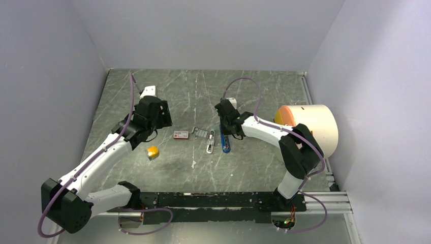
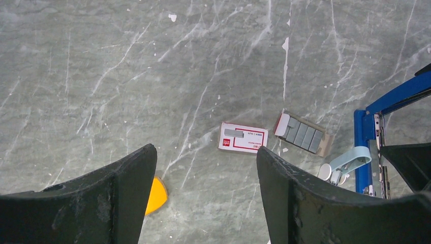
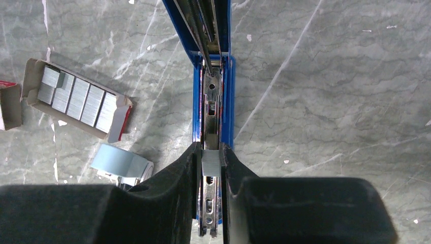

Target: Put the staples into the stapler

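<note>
Strip of staples (image 3: 210, 168) is pinched by right gripper (image 3: 211, 152) over stapler (image 3: 229, 101) open rail (image 3: 212, 101), aligned for drop-in. Left gripper (image 2: 206, 150) is held spread, empty, at stapler's 9 o'clock.

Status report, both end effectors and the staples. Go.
Left end effector open, empty, over table. Right end effector shut on staples, over open stapler. Rail unobstructed.

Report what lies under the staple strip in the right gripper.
Under the staples, pinched in the right gripper, runs the open metal rail of the stapler. The stretch right beneath the strip is covered, so whether strip and rail touch cannot be told.
</note>
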Available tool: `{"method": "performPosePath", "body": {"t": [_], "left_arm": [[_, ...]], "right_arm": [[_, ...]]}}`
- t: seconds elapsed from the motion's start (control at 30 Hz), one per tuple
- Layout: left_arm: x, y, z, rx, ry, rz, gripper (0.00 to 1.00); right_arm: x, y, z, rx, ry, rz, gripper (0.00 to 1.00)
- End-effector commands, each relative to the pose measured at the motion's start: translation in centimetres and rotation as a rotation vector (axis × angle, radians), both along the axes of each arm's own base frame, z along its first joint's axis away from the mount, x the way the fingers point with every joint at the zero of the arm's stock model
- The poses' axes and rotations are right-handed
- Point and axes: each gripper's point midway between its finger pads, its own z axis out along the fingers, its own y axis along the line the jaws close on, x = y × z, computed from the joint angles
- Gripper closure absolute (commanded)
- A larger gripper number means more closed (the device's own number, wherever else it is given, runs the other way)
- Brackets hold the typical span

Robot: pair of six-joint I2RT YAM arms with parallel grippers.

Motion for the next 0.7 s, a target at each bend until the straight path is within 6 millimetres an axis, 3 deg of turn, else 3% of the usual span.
{"method": "performPosePath", "body": {"t": [0.0, 0.67], "left_arm": [[0.3, 0.1, 0.4, -0.013, -0.015, 0.002, 0.23], [0.2, 0.1, 0.4, -0.016, -0.015, 0.001, 0.23]], "right_arm": [[0.5, 0.0, 0.4, 0.011, -0.022, -0.008, 0.79], [0.8, 0.1, 2.0, 0.041, -0.07, -0.007, 0.8]]}}
